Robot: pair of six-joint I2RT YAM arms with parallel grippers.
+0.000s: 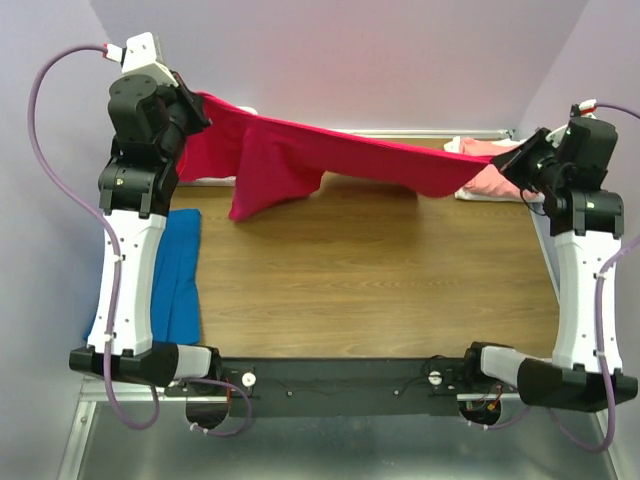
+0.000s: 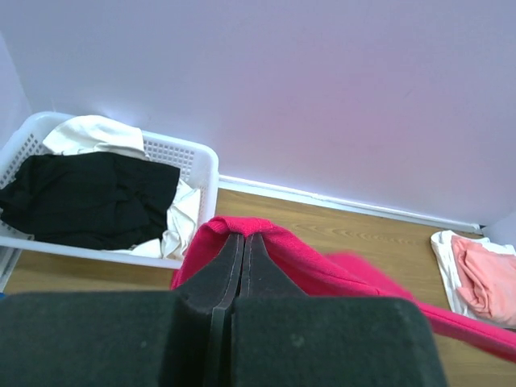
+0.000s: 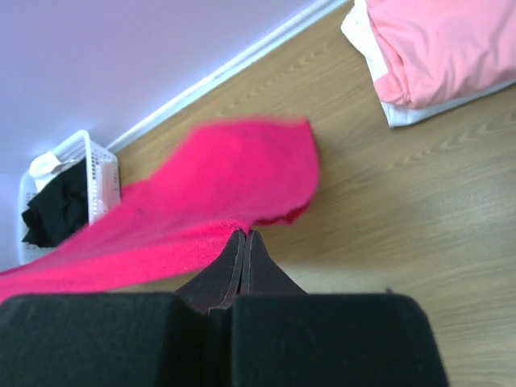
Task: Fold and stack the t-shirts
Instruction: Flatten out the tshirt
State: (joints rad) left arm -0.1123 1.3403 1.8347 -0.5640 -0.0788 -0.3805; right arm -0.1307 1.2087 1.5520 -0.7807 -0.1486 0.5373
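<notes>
A crimson-red t-shirt (image 1: 300, 150) hangs stretched in the air across the back of the table, sagging at its left part. My left gripper (image 1: 203, 110) is shut on its left end (image 2: 242, 227). My right gripper (image 1: 508, 165) is shut on its right end (image 3: 242, 230). A folded salmon-pink t-shirt (image 1: 490, 178) lies on a white one (image 3: 387, 109) at the back right. Black (image 2: 89, 197) and cream (image 2: 93, 133) t-shirts fill a white basket (image 2: 197, 165) at the back left.
A blue cloth (image 1: 180, 275) lies by the left arm on the wooden table (image 1: 380, 270). Purple walls close in the back and sides. A black rail (image 1: 340, 375) runs along the near edge between the arm bases.
</notes>
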